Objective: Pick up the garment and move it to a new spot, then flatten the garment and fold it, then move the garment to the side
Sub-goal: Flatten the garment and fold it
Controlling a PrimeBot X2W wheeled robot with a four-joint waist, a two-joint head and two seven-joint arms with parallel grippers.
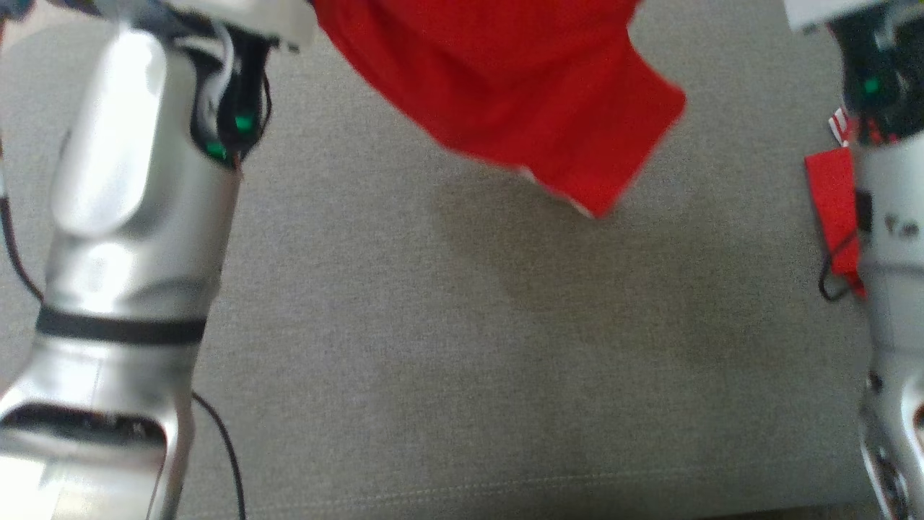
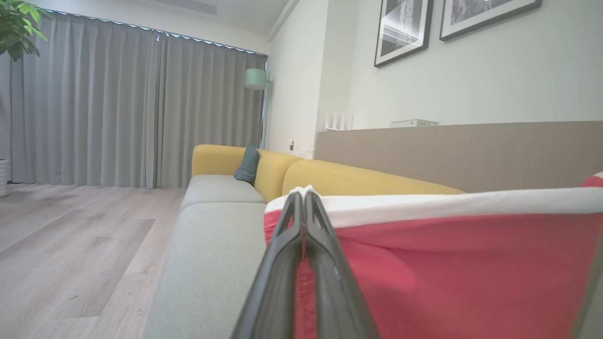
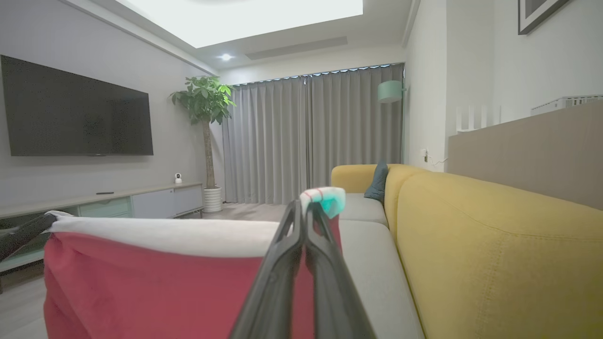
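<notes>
**Item:** red fabric garment with a white band along one edge.

**Location:** held in the air over the grey fabric sofa seat, at the top middle of the head view. Its shadow lies on the seat beneath it.

**Edges and open room:** open grey seat runs from under the garment's lowest corner to the stitched front seam. The yellow padded sofa back bounds the seat on one side. The pale wood floor lies past the other side. A dark teal cushion leans in the far corner of the sofa, well apart from the garment.

**Orientation:** white-banded edge uppermost, pulled nearly straight and level. The long axis runs from one pair of fingers to the other, left to right across the head view. The red body hangs below. One loose corner points down and toward the robot's right, blurred.

**Fingers:** left fingers pressed together, pinching one end of the white band. Right fingers pressed together, pinching the opposite end.

**Arm pose:** silver left forearm rises up the left of the head view, and the silver right forearm runs along its right edge. The wrists sit at the top edge, either side of the garment. Both pairs of fingers lie about level, pointing along the sofa toward the grey curtains.
</notes>
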